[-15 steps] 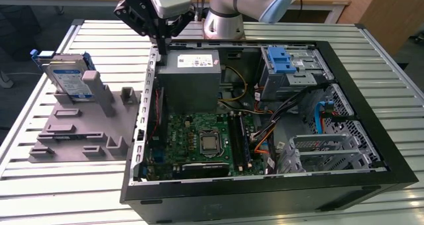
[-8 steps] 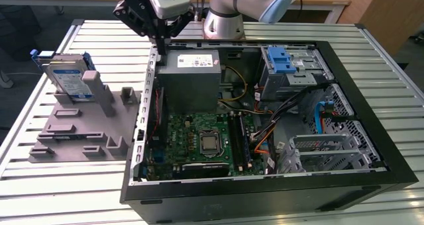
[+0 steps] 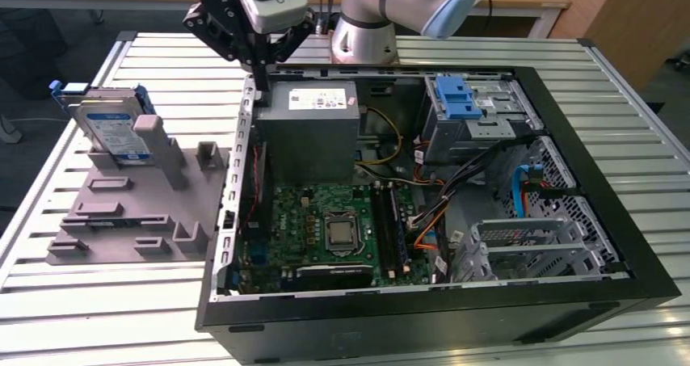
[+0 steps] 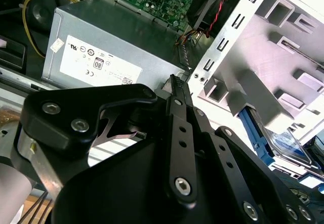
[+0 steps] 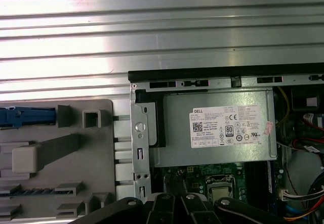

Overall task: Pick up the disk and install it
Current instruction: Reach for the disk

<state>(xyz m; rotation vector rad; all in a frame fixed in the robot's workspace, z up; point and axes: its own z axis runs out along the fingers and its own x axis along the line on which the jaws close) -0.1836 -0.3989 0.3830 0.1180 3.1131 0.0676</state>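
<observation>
Disk (image 3: 115, 129) upright in grey holder (image 3: 129, 208)

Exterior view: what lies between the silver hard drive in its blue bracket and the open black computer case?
A grey plastic fixture with upright posts, seen in the exterior view.

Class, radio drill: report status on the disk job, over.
End effector shut, empty, at the case wall beside the power supply. Disk upright in the grey fixture, untouched. Nothing seen between them.

The pincer (image 3: 260, 80) points downward (closed tight, gripping nothing).
</observation>
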